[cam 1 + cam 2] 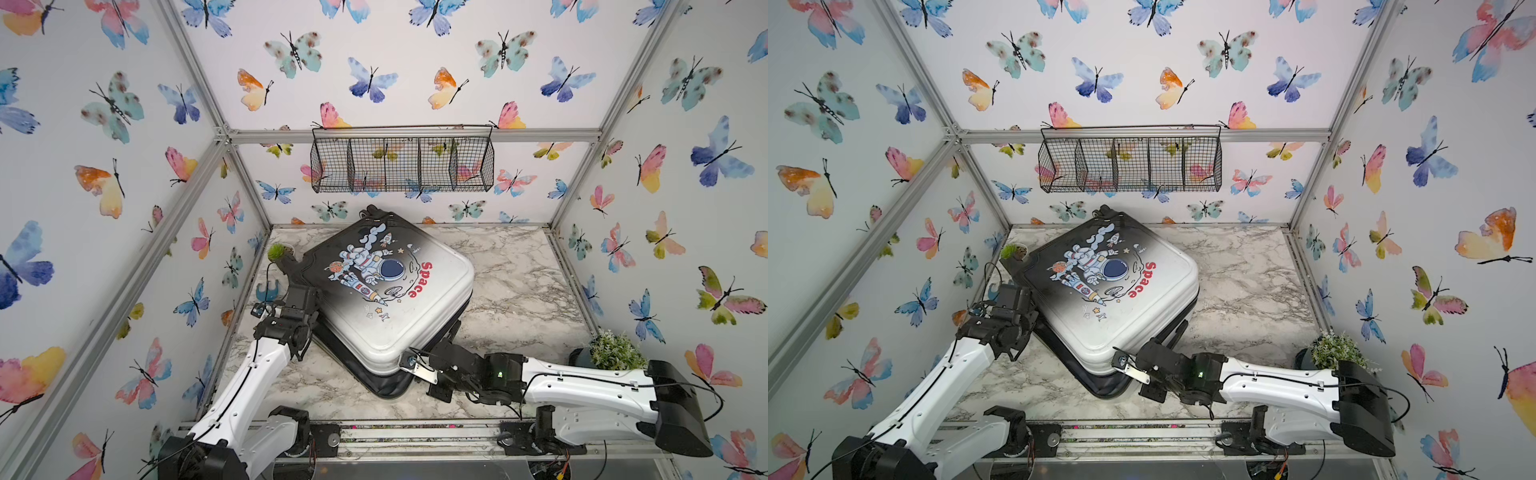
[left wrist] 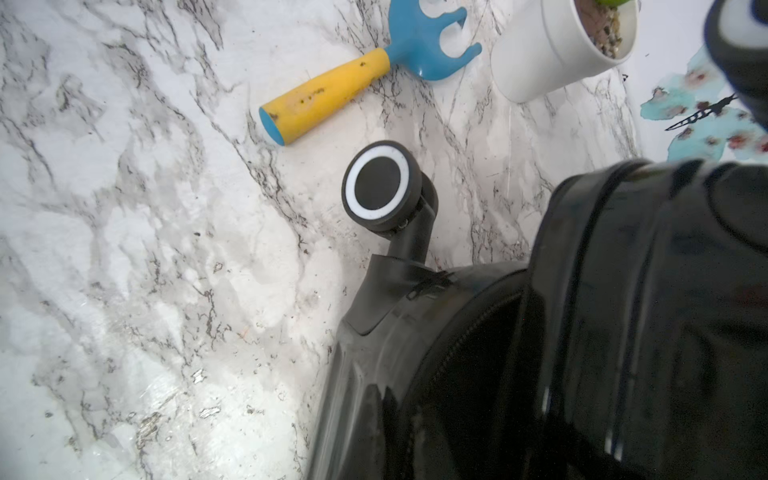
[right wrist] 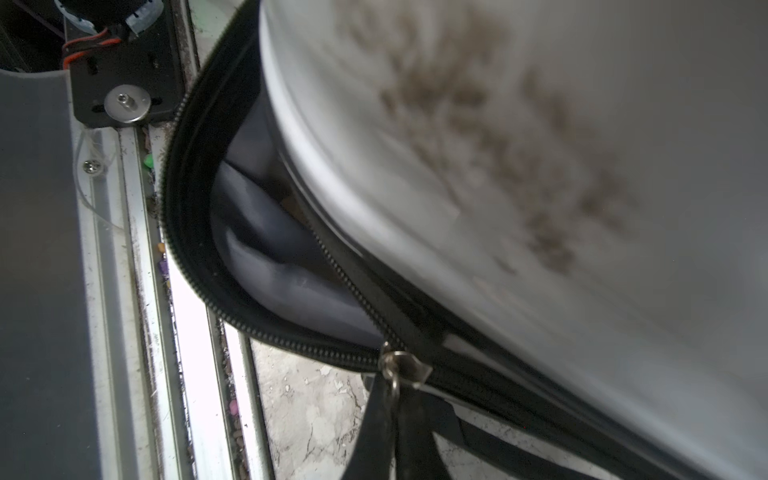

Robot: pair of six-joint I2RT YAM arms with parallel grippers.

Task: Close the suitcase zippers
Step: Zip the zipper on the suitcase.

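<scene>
Closest to the right wrist lens, a zipper pull point(image 3: 401, 365) is clamped by the right pincer point(image 1: 439, 347), jaws together on its dark tab, at the near corner of the suitcase point(image 1: 390, 299). Beyond the pull the zipper track point(image 3: 195, 291) is seen parted, with grey lining point(image 3: 270, 257) exposed. Suitcase is laid flat, astronaut side up, skewed, left of centre on the marble tabletop point(image 1: 519, 282). Left pincer point(image 1: 305, 297) is drawn together at the case's black left edge; whether anything is gripped cannot be told. Wheel point(image 2: 380, 187), toy rake point(image 2: 332, 95) and white pot point(image 2: 552, 54) are seen near that edge.
</scene>
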